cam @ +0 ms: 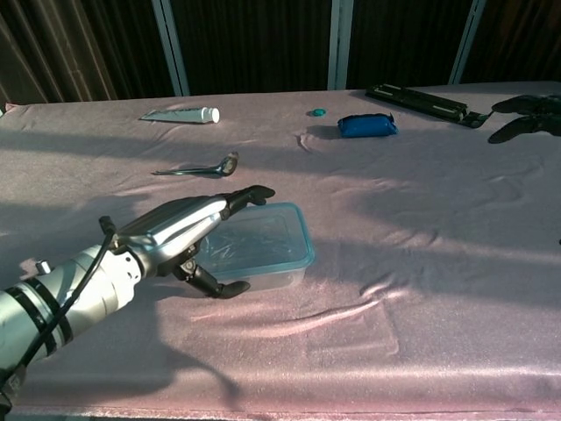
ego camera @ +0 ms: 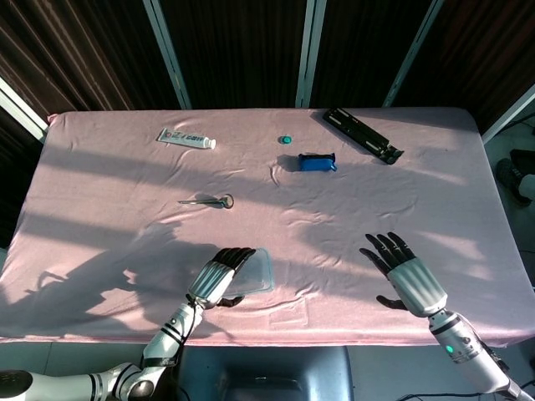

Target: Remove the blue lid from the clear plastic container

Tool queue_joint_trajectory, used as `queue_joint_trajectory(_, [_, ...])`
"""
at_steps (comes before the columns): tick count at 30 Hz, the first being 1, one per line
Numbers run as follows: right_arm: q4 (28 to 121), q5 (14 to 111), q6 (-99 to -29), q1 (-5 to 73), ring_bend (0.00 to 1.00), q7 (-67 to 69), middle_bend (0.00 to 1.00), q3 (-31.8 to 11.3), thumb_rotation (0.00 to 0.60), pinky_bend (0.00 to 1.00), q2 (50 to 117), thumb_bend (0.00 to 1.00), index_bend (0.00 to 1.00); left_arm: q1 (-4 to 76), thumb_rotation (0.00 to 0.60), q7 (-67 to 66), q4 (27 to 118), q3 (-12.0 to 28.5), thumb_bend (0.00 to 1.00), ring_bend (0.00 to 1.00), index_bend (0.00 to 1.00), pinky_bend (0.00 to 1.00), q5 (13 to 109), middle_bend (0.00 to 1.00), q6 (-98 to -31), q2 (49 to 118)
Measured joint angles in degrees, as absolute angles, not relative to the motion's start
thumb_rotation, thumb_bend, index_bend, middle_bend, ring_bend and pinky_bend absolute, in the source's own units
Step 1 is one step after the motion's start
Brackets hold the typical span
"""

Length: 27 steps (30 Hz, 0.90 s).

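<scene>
The clear plastic container (ego camera: 257,272) (cam: 267,246) with its blue-rimmed lid on sits near the table's front edge, left of centre. My left hand (ego camera: 217,276) (cam: 186,230) grips it from the left, with the fingers round its far side and the thumb curled against the near side wall. My right hand (ego camera: 405,277) (cam: 527,114) hovers over the front right of the table with its fingers spread and nothing in it, well apart from the container.
Further back lie a metal tool (ego camera: 206,200) (cam: 197,168), a toothpaste tube (ego camera: 186,138) (cam: 180,114), a small blue cap (ego camera: 286,139), a blue pouch (ego camera: 318,162) (cam: 367,125) and a black bar-shaped device (ego camera: 363,135) (cam: 425,103). A pink cloth (ego camera: 125,184) covers the table.
</scene>
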State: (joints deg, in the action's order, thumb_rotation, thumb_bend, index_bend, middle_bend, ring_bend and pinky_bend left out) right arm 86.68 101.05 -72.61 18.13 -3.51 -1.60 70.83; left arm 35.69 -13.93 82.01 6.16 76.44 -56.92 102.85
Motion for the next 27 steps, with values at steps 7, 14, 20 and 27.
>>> queue_joint_trajectory(7, [79.31,103.57,-69.88,24.06,0.00,5.57,0.05,-1.95,0.600,0.00,77.98,0.41,0.48,35.58,0.600,-12.56,80.27,5.55,0.37,0.49,0.00,0.50,79.07,0.50,-59.24,104.48])
queue_joint_trajectory(14, [71.32,104.70,-67.39,29.29,0.00,13.32,0.06,-1.22,0.600,0.00,85.87,0.41,0.49,35.53,0.600,-6.73,76.72,4.08,0.37,0.48,0.00,0.50,84.17,0.50,-62.22,107.62])
queue_joint_trajectory(20, [68.96,105.55,-66.18,32.76,0.00,13.96,0.06,0.15,0.600,0.00,91.37,0.41,0.49,35.75,0.600,-6.23,76.07,4.01,0.37,0.48,0.00,0.50,84.40,0.50,-62.36,108.39])
queue_joint_trajectory(27, [68.43,105.48,-66.62,34.14,0.00,13.97,0.07,1.14,0.600,0.00,94.00,0.41,0.53,35.70,0.600,-6.16,75.85,3.78,0.37,0.49,0.00,0.51,84.12,0.51,-61.87,108.27])
